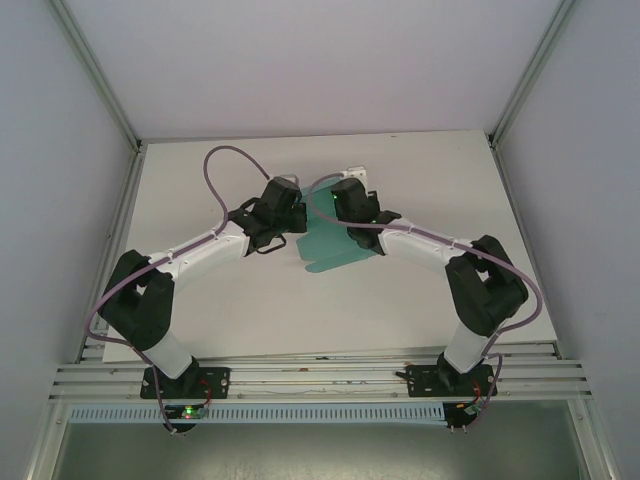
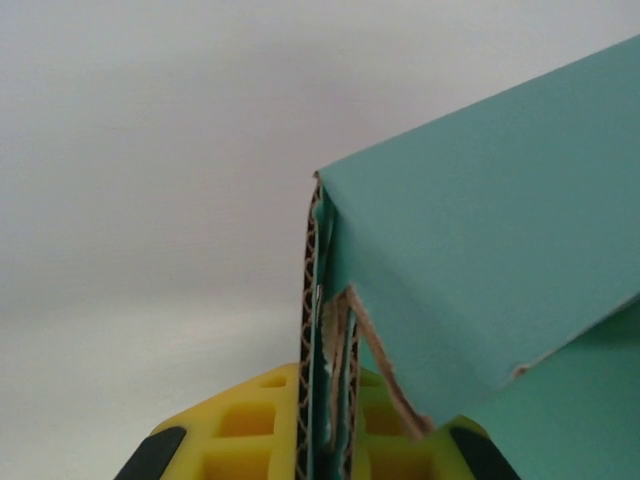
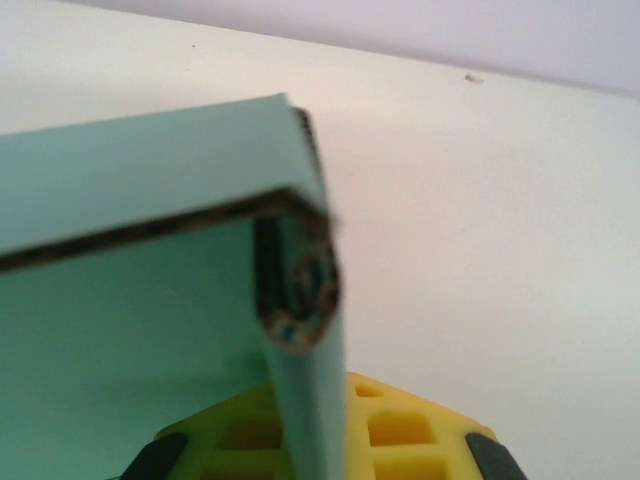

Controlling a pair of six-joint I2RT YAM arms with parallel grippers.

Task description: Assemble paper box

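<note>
Mid-fold toward the table's (image 1: 200, 300) far edge, the left gripper (image 2: 325, 445) and right gripper (image 3: 312, 440) each pinched the paper box (image 1: 335, 248) tightly. Next, its walls probably needed squaring.

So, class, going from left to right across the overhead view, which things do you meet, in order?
left arm's elbow → left gripper → paper box → right arm's elbow
</note>
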